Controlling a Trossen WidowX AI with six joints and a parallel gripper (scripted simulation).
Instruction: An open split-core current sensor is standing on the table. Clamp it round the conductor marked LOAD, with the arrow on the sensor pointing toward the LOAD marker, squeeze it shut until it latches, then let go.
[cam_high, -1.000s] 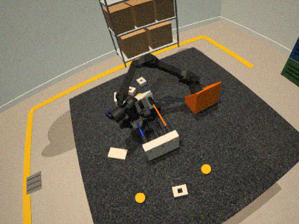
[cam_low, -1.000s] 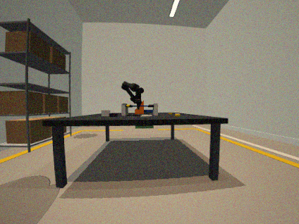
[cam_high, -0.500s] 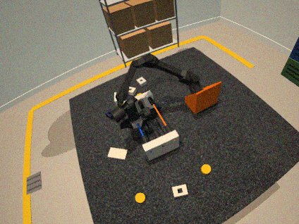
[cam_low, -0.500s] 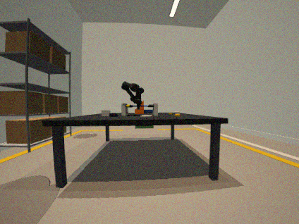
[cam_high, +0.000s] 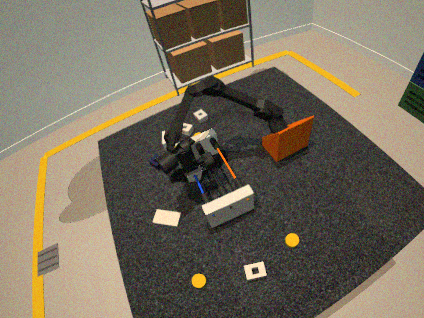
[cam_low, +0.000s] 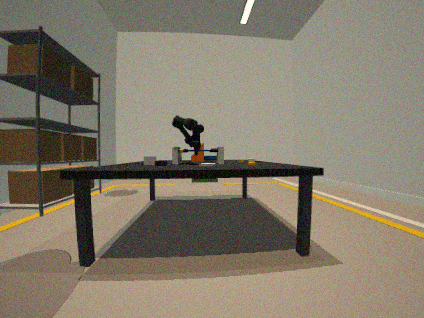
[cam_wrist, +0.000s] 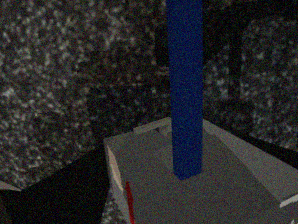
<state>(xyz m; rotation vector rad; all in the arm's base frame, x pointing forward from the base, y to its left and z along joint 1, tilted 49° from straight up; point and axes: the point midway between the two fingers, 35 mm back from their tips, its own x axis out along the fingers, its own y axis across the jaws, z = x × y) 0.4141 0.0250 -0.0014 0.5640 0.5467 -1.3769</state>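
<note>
Gripping the grey sensor (cam_high: 194, 173) (cam_wrist: 150, 192), the claw (cam_high: 192, 172) has it by its sides; probably light, stiff-hinged, so best held low on both flat sides.

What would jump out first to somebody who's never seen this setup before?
Probably the bright orange angled panel, standing on the dark table beside the black arm. Next, in the top view, come two yellow discs, lying either side of a white square with a dark centre. Up close, the wrist view is dominated by an upright blue bar before a grey body.
</note>
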